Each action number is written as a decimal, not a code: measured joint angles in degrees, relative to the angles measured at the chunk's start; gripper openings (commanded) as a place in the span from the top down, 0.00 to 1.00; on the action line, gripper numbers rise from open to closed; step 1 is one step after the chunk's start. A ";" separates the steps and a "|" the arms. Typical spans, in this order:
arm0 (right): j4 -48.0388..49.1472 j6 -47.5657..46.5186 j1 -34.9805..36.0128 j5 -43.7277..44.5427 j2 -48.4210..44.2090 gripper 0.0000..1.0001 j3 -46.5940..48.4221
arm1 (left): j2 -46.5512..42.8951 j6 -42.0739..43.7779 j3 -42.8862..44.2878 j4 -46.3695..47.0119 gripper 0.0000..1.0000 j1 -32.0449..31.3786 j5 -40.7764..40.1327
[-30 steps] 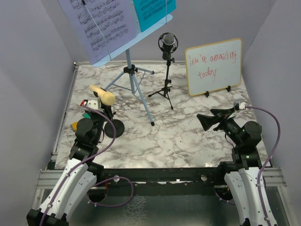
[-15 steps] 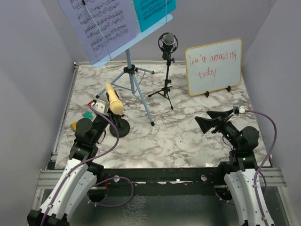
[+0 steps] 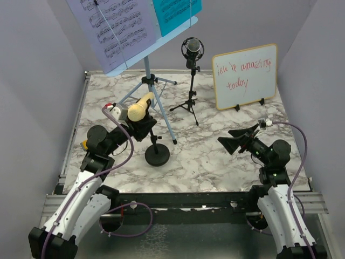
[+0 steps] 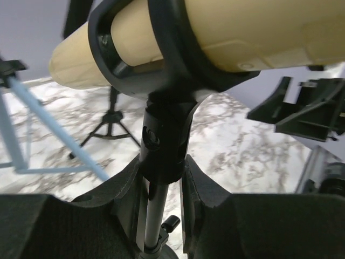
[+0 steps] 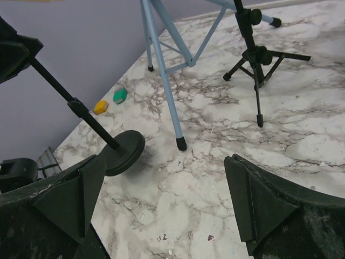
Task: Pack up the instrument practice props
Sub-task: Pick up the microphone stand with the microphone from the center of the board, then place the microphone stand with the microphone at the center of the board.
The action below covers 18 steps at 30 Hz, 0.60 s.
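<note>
My left gripper [image 3: 141,127] is shut on the black pole [image 4: 161,156] just under the clip that holds the cream handheld microphone [image 3: 139,107], which also fills the top of the left wrist view [image 4: 226,32]. The stand leans, and its round base [image 3: 157,156] is tilted over the marble [image 5: 123,152]. Behind it stands the light-blue music rack [image 3: 151,89], carrying the printed music sheet [image 3: 113,27] and the cyan sheet [image 3: 175,13]. The black studio microphone [image 3: 192,49] is upright on its small tripod [image 5: 259,59]. My right gripper [image 3: 234,141] is open over bare marble [image 5: 161,199], holding nothing.
A wood-framed whiteboard [image 3: 245,75] with red writing leans at the back right. Small green [image 5: 119,95] and yellow [image 5: 100,107] blocks lie near the left wall. A rack leg [image 5: 181,143] ends close to the round base. Grey walls enclose the table.
The left gripper has carried the handheld microphone's stand rightward toward the table's middle, tilting it; the round base slid right and nearer. The right gripper has shifted slightly left, still open.
</note>
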 measured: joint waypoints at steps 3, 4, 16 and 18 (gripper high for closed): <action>2.56 0.96 0.00 -2.10 2.43 0.00 -0.72 | 3.23 -2.71 0.24 4.42 1.00 -1.99 2.25; 3.65 1.44 0.00 -2.75 3.30 0.00 -1.05 | 4.72 -3.56 0.24 6.23 1.00 -3.26 2.82; 15.45 7.02 0.02 -8.39 13.11 0.00 -4.63 | 22.77 0.92 7.67 16.57 1.00 -20.85 3.23; 16.22 7.02 0.02 -8.48 13.46 0.00 -4.63 | 24.90 2.97 9.20 17.57 1.00 -21.94 3.19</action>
